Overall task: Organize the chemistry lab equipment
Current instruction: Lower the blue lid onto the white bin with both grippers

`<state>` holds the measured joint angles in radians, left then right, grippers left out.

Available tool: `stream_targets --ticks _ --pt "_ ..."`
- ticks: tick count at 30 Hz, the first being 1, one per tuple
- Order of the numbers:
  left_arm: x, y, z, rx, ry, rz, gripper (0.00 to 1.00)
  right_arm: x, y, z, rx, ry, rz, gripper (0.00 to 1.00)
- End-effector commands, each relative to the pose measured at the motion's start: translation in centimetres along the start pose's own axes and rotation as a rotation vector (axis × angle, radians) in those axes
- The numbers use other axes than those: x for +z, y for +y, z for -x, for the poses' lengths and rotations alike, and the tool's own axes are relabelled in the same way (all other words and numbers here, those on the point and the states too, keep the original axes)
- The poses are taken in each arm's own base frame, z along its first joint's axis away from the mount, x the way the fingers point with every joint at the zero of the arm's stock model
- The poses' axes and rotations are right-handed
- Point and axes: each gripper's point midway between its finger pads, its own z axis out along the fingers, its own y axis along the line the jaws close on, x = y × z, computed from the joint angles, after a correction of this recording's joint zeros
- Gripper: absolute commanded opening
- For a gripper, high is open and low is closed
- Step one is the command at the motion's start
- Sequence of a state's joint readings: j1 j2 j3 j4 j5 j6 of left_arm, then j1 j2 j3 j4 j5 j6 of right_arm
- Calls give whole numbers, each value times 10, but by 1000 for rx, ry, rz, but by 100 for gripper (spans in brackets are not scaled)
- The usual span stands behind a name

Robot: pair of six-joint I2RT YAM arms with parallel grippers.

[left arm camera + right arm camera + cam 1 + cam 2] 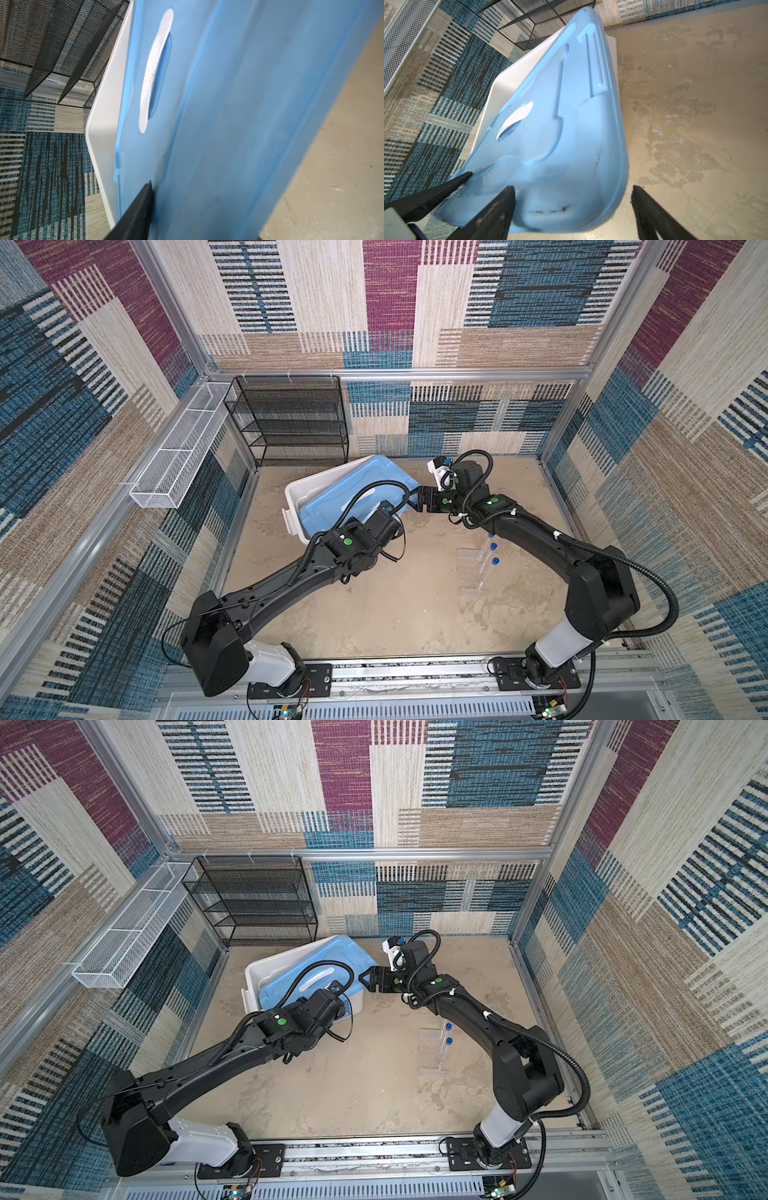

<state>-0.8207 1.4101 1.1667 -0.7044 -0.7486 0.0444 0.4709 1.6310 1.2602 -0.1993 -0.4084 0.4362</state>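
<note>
Standing near, right of centre: clear tube rack (471,572) with three blue-capped test tubes (484,568) upright in it, well apart from both grippers. Farther, left of centre: left gripper (390,509) down on blue lid (357,489), one finger (143,203) touching it, the other hidden, so grip impossible to tell. Beside it: right gripper (574,195) spread wide around lid's right corner. Beneath: white bin (297,493), lid askew across it. Farthest: black mesh shelf (291,423).

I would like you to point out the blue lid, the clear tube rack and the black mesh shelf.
blue lid (353,489): a top view, its flat upper face.
clear tube rack (471,572): a top view, its clear plate.
black mesh shelf (291,423): a top view, its middle tiers.
</note>
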Motion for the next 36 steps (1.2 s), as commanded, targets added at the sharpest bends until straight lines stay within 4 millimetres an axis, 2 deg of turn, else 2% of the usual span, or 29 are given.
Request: stream_targets --ticks 1,8,10,17,21,24,29,33,36 --pt "4 -12 -12 -78 50 -50 52 3 -5 0 -8 -11 -16 88" --pt "12 -18 -17 -66 78 -37 53 11 -9 -2 -13 -8 -8 88" --pt "13 -19 -19 -65 85 -34 58 13 -11 -4 -12 -4 -12 88" --pt "18 -23 -22 -71 101 -33 60 18 -21 -9 -8 0 -40 87" --pt "20 -24 -25 -88 124 -23 66 23 -24 -12 -2 10 -36 87" --pt "20 -28 -28 -106 132 -37 66 23 -21 -10 -6 1 -26 87" --pt "15 -20 -24 -130 118 -22 72 22 -16 -5 -10 -9 -5 86" --pt "17 -20 -27 -124 128 -13 77 27 -36 -17 29 11 -77 85" --pt "20 -22 -30 -121 146 -3 77 26 -35 -19 42 6 -61 84"
